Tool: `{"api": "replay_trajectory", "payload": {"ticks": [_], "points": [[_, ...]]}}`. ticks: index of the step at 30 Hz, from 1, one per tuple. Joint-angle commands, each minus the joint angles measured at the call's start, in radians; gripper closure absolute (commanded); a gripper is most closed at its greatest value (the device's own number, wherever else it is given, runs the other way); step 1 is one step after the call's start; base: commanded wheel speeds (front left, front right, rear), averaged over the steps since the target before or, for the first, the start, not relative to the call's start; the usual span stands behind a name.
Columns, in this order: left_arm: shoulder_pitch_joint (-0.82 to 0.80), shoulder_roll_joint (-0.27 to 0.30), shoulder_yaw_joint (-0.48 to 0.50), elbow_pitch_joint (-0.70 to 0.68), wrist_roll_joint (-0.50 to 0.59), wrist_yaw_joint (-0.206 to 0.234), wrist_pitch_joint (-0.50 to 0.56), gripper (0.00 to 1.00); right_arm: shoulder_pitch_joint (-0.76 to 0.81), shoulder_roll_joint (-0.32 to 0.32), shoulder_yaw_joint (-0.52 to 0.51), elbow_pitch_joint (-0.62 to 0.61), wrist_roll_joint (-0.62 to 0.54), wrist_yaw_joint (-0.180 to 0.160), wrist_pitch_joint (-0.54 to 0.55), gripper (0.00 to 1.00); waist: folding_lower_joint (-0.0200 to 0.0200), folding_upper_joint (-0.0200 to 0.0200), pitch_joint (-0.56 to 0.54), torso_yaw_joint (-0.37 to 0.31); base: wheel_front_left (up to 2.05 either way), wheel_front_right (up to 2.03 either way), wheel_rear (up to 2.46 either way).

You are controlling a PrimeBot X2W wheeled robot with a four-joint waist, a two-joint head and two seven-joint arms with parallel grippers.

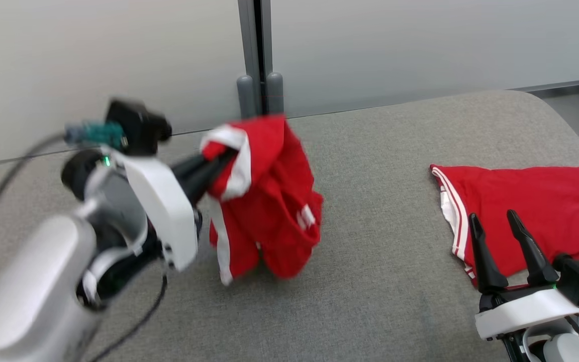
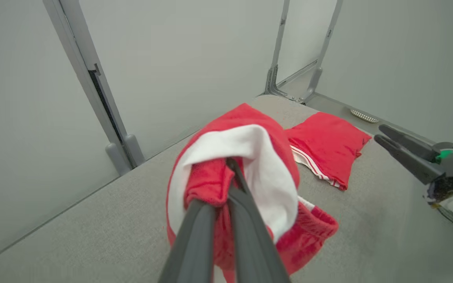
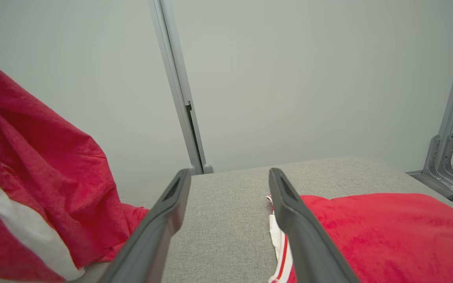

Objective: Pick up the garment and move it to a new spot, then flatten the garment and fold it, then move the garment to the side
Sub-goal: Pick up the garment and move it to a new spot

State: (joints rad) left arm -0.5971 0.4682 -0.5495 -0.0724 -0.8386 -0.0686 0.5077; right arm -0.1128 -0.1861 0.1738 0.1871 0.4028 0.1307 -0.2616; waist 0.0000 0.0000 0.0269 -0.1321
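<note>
Red white-trimmed garment [image 1: 269,211] droops crumpled from clenched left tool [image 2: 230,160]; right tool [image 1: 492,216] gapes.

My left arm [image 1: 133,211] comes through blurred, and the left gripper [image 1: 221,163] has its tips buried in the hanging garment [image 1: 269,211]. The folded red cloth [image 1: 536,211] runs off my head view's right edge.

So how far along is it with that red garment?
Pickup looks done: the left gripper is shut on the red-and-white garment, hanging over the grey table. Setting down, flattening, folding and moving aside remain. The right gripper is open beside a folded red garment.
</note>
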Motion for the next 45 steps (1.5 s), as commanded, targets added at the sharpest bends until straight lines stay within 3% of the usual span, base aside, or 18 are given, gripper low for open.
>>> {"api": "replay_trajectory", "payload": {"ticks": [1,6,15,16,17,18,22,26,30,34,35,40,45], "points": [[0.032,0.009,-0.003,0.006,0.002,0.007,-0.012,1.0,0.007,-0.001,-0.001,0.001,-0.003,0.001,-0.004,0.0,0.0,0.0,0.006,-0.002,0.0,0.0,0.0],[0.217,-0.01,-0.06,0.087,0.033,0.016,-0.109,1.0,0.009,-0.004,0.01,0.009,0.001,0.001,-0.004,0.0,0.0,0.0,0.019,0.005,0.0,0.0,0.0],[0.322,-0.14,-0.189,0.348,0.145,-0.019,-0.339,1.0,0.01,-0.027,0.029,0.037,0.01,0.001,-0.004,0.0,0.0,0.0,0.009,0.058,0.0,0.0,0.0],[0.32,-0.15,-0.199,0.373,0.15,-0.022,-0.35,0.8,0.012,-0.029,0.03,0.04,0.011,0.001,-0.005,0.0,0.0,0.0,0.004,0.064,0.0,0.0,0.0],[0.316,-0.158,-0.203,0.395,0.154,-0.024,-0.362,0.29,0.015,-0.031,0.032,0.043,0.011,0.001,-0.004,0.0,0.0,0.0,-0.001,0.07,0.0,0.0,0.0],[0.308,-0.162,-0.206,0.41,0.162,-0.026,-0.373,0.0,0.016,-0.032,0.034,0.047,0.012,0.001,-0.004,0.0,0.0,0.0,-0.007,0.075,0.0,0.0,0.0],[0.288,-0.143,-0.19,0.414,0.187,-0.008,-0.419,0.0,0.018,-0.036,0.026,0.041,0.007,0.001,-0.004,0.0,0.0,0.0,-0.027,0.093,0.0,0.0,0.0],[0.306,-0.085,-0.134,0.326,0.181,0.038,-0.449,0.0,0.022,-0.034,0.003,0.023,0.001,0.001,-0.005,0.0,0.0,0.0,-0.039,0.104,0.0,0.0,0.0],[0.359,0.001,-0.049,0.202,0.174,0.121,-0.473,0.0,0.035,-0.024,-0.016,-0.003,-0.006,0.001,-0.004,0.0,0.0,0.0,-0.047,0.111,0.0,0.0,0.0],[0.431,0.048,0.048,0.08,0.186,0.235,-0.55,0.0,0.047,-0.016,-0.025,-0.027,-0.006,0.001,-0.004,0.0,0.0,0.0,-0.052,0.116,0.0,0.0,0.0],[0.431,0.048,0.048,0.08,0.186,0.235,-0.55,0.0,0.047,-0.016,-0.025,-0.027,-0.006,0.001,-0.004,0.0,0.0,0.0,-0.052,0.116,0.0,0.0,0.0],[0.549,0.045,0.152,0.0,0.213,0.364,-0.713,0.0,0.065,-0.005,-0.033,-0.047,-0.004,0.001,-0.004,0.0,0.0,0.0,-0.051,0.112,0.0,0.0,0.0],[0.653,0.006,0.187,-0.028,0.279,0.42,-0.767,0.0,0.074,0.005,-0.059,-0.065,-0.003,0.001,-0.004,0.0,0.0,0.0,-0.045,0.103,0.0,0.0,0.0]]}}
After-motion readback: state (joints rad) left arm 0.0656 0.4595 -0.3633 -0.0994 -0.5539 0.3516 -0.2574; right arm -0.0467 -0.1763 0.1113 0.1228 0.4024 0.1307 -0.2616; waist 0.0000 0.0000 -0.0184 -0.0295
